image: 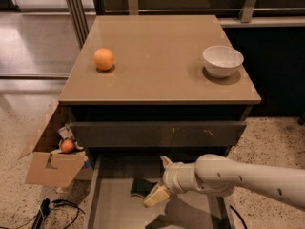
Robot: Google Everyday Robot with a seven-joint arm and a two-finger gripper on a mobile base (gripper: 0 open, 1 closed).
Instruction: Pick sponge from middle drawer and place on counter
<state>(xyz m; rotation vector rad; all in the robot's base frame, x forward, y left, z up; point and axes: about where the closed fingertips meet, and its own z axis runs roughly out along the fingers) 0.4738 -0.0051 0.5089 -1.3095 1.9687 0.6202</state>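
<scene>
One broad tan counter (162, 80) is your destination, and its front-centre stretch lies bare between the things near its left and right edges. Below it, under the scratched drawer front (157, 133), the middle drawer (112, 206) is pulled out, and the arm (238, 175) reaches in over its right side. The gripper (161, 179) sits low near the drawer's back edge, its fingers (156, 195) spread apart and closed on nothing, one toward the back and one toward the front. The white bowl (222, 60) stands near the counter's right edge, the orange (104, 59) toward its left edge. The sponge (141, 187) lies on the drawer floor near the back edge, roughly midway between the side walls, just left of the fingertips; you cannot tell whether they touch it. Your step is the grasp. Ease the gripper left until the pad sits squarely between both fingers, drop until the tips near the floor, then close gently, because soft foam likely squashes and slips. Lift straight, minding the drawer front overhead.
</scene>
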